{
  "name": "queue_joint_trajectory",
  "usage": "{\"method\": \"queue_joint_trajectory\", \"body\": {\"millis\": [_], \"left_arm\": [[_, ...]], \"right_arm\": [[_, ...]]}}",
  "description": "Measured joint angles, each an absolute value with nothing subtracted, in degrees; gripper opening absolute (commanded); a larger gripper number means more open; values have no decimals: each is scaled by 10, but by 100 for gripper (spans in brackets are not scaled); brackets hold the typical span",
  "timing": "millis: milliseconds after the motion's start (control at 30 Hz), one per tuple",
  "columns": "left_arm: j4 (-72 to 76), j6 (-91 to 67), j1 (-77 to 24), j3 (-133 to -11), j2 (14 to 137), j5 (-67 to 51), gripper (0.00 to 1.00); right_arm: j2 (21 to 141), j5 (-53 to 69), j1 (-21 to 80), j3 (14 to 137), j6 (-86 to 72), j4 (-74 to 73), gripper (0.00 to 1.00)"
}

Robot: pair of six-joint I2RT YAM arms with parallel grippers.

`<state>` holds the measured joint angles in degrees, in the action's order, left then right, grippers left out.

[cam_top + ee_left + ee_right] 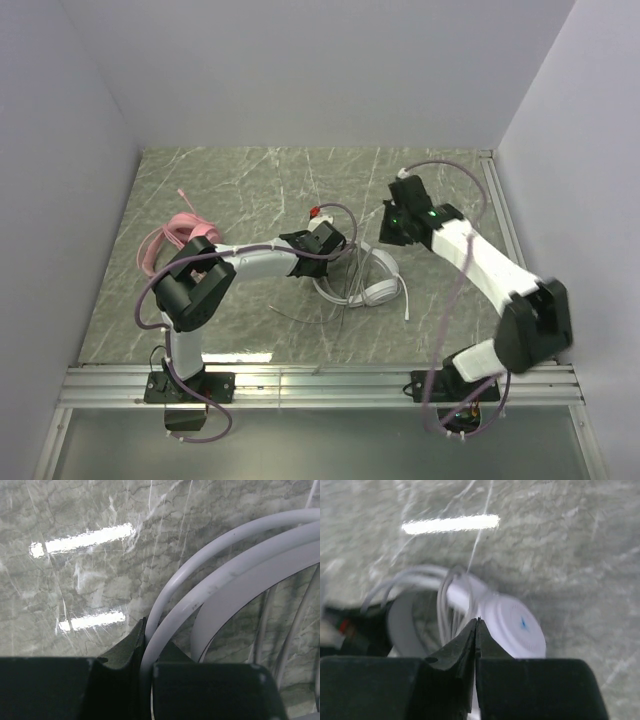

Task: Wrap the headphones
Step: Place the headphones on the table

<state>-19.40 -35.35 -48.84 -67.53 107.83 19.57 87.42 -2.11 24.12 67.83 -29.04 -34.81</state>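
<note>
The white headphones [380, 292] lie at the table's middle, their pale cable looped across the band. My left gripper [332, 248] is shut on the white headband [225, 580], which runs up from between the fingertips [150, 642]. My right gripper [388, 232] hovers just behind the headset with its jaws pressed together [477, 622], above a white ear cup [517, 625] and cable loops [445, 605]. Whether a cable strand is pinched in them I cannot tell. The pink headphones [165, 240] sit at the left, partly hidden by my left arm.
The cable's plug end [407, 305] trails right of the white headset. A thin pale strand [300, 318] lies on the marble top [230, 180] in front of it. Walls close in the left, back and right, and a metal rail [320, 380] runs along the near edge.
</note>
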Motion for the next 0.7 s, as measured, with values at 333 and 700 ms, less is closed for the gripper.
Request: {"method": "queue_joint_trajectory", "body": {"millis": [333, 700], "left_arm": [[-190, -334, -454, -682, 1080, 139, 1], [-199, -321, -432, -704, 1094, 133, 25]], "right_arm": [[554, 54, 280, 528, -227, -318, 47], [537, -17, 501, 514, -328, -366, 59]]}}
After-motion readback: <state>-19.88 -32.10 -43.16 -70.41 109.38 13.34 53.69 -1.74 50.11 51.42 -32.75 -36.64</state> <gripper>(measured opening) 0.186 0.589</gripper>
